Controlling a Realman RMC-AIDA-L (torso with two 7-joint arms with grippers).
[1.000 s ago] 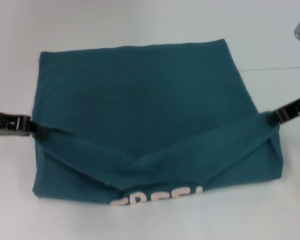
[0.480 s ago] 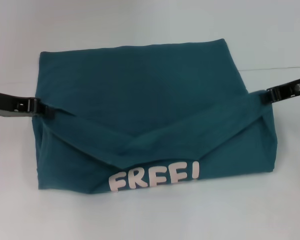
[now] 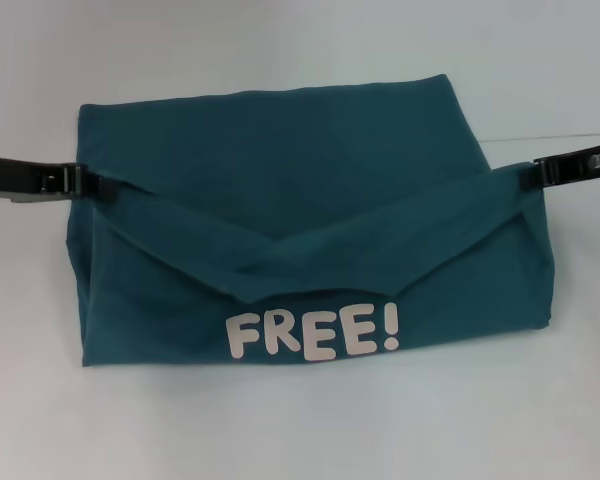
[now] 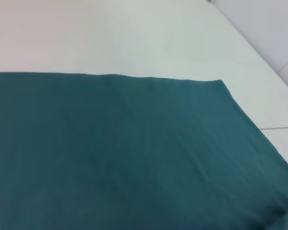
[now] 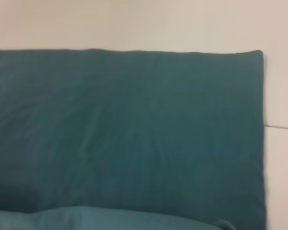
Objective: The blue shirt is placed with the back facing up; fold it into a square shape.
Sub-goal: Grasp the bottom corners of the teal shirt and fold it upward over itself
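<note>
Head view is showing the blue shirt point(image 3: 310, 230) lying on the white worktop point(image 3: 280, 430), its long axis running across from the robot's left to its right. Nearest the robot, the front edge is being lifted and turned over, so the white lettering point(image 3: 313, 333) reading "FREE!" is facing the camera, upright and readable. Above the lettering, the raised hem is sagging into a shallow V, low in the middle and rising toward each side.

At the left end of that hem, the left end effector point(image 3: 92, 184) is pinching the corner of the cloth, its fingers closed on the fabric, the arm reaching in from the left edge. At the right end, the right end effector point(image 3: 532, 175) is gripping the opposite corner in the same way, its arm coming in from the right edge.

Farther back, the plain teal panel is lying flat, with its far edge running straight across the worktop. Both wrist views are showing this flat plain cloth, the pale worktop beyond it and, at the bottom, part of the raised cloth.
</note>
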